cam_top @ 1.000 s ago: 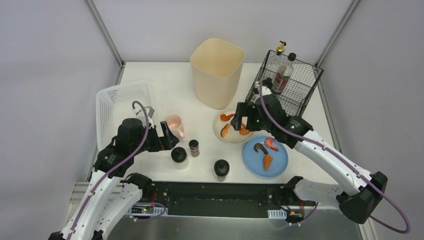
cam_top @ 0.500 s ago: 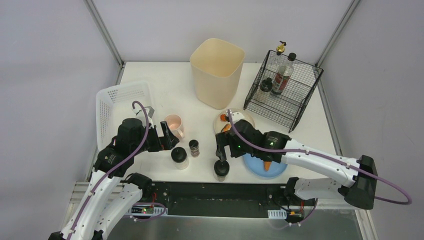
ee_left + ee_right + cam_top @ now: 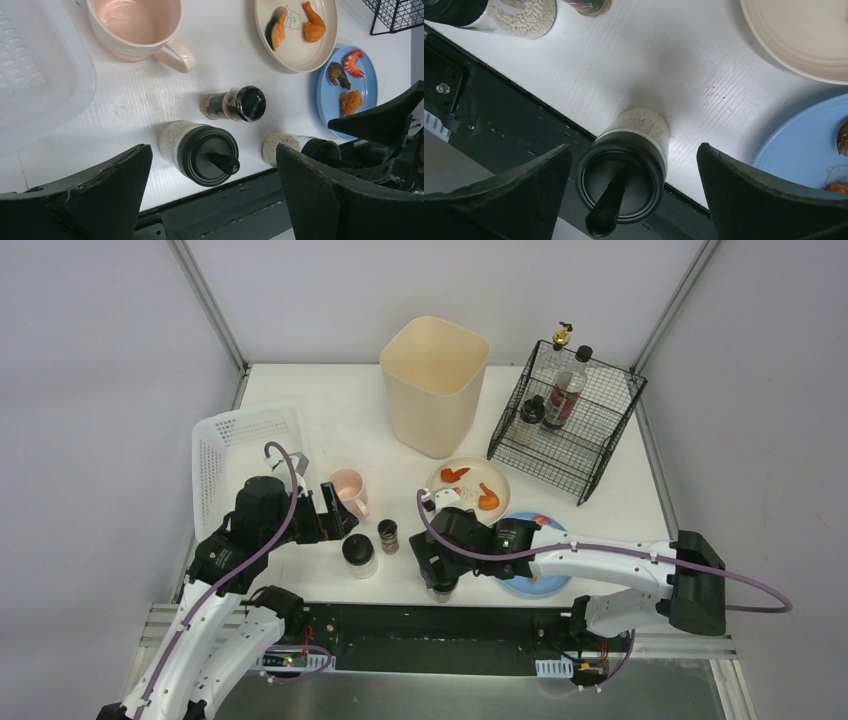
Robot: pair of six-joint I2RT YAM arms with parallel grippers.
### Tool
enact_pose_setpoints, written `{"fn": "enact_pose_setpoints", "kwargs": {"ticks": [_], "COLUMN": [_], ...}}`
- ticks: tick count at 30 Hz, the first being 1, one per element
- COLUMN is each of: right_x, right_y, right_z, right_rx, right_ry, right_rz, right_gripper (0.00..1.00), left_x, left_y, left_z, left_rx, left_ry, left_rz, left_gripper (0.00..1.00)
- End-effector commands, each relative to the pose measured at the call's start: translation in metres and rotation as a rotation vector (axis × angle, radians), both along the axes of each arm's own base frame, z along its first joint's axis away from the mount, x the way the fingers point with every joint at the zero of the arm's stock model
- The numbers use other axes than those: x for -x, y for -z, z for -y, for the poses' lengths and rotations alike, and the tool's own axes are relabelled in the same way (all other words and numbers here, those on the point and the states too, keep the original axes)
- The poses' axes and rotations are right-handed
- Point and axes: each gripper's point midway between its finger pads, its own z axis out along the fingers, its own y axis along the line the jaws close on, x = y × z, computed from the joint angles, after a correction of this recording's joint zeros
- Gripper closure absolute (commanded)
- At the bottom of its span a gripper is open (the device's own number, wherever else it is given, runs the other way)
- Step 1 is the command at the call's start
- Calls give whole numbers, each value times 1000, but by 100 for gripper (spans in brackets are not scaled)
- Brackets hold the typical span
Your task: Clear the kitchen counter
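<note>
Here the kitchen counter (image 3: 330, 410), a large flat white rectangular tabletop with a metal-framed front edge, lies under both arms and carries many things. The right gripper (image 3: 633, 150) hangs low over the front edge with its jaws spread wide. Between them stands a clear glass grinder with a black lid and white grains inside (image 3: 629, 170). The fingers are on either side of it and do not touch it, so nothing is gripped. This grinder stands at the very front of the counter, just beside the round blue plate (image 3: 321, 95), which has small pieces of food on it.

The left gripper (image 3: 212, 150) is also wide open and holds nothing. It hovers above a second glass grinder with a black lid (image 3: 200, 150) and a small dark spice bottle (image 3: 234, 104), which stand close together. Behind them is a pale pink ceramic mug (image 3: 348, 487), and left of it a white perforated plastic basket (image 3: 240, 455). A round cream plate (image 3: 500, 480) with orange food sits between the mug and the blue plate. At the back stands a tall cream plastic bin (image 3: 433, 380), and to the right of it a black wire rack (image 3: 590, 440) with bottles inside
</note>
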Motion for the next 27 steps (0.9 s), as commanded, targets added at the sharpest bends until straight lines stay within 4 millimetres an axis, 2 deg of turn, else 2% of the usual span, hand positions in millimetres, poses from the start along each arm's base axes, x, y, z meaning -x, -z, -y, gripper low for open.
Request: {"fn": "enact_pose_setpoints", "kwargs": {"ticks": [1,10,15,22,25,27], "right_x": [-5,-1,4,11,13,15], "right_y": [-10,2,11,16,16,15], "right_z": [-7,-8,-1,2,2,2], "right_rx": [8,51,98,102,99,98], "right_ry": [35,35,35,29,26,22], "right_rz": [43,28,17,3,-4,-9], "right_gripper": [1,1,7,18,26,35], "left_x": [-2,-2,-2,-2,-2,-2], "left_y": [-2,-1,-2,-2,-2,-2], "left_z": [-1,0,0,0,0,0], "left_rx": [7,8,8,8,8,8], "left_ry": [-11,-9,-9,-9,-10,-11], "left_rz": [1,-3,0,0,0,1], "left_gripper": [0,0,0,0,0,0]}}
